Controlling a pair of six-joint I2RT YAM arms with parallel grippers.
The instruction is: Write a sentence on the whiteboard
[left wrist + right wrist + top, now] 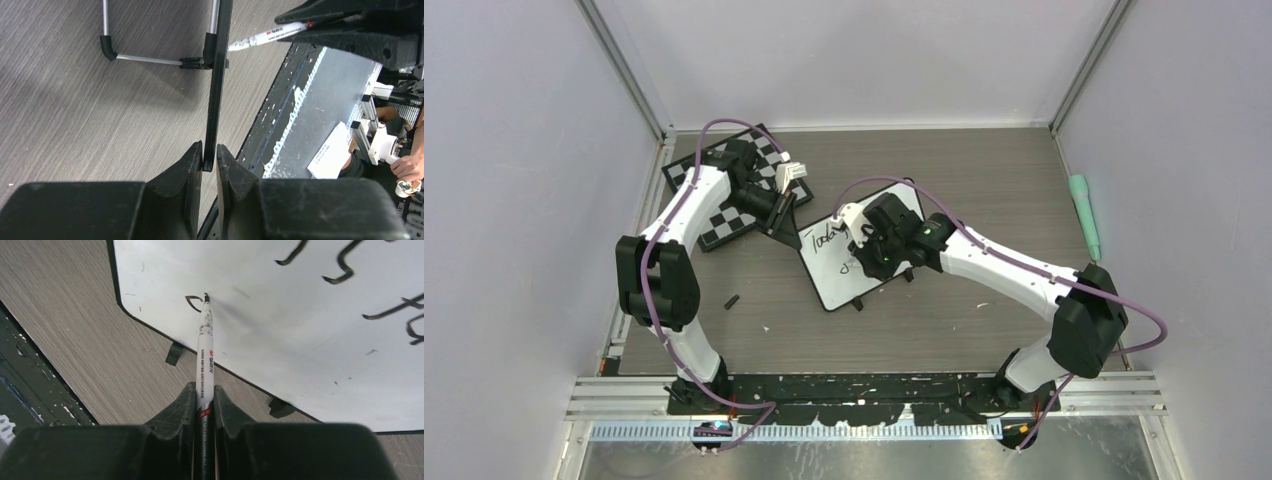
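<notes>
The whiteboard (836,280) lies tilted on the table's middle, with "Today" (824,238) in black along its top. My left gripper (789,225) is shut on the board's far-left edge; the left wrist view shows the thin black frame (218,75) edge-on, pinched between my fingertips (210,157). My right gripper (871,258) hangs over the board, shut on a white marker (205,355). The marker's black tip (206,297) touches the white surface (280,330) beside a small fresh stroke, near the board's lower corner. More black strokes (345,262) lie farther up. The marker (265,36) also shows in the left wrist view.
A checkered chessboard (724,225) lies under my left arm at the back left. A green pen-like object (1084,215) rests by the right wall. A small black cap (732,300) sits on the table left of the board. The board's metal stand (145,59) and black feet (174,353) touch the table.
</notes>
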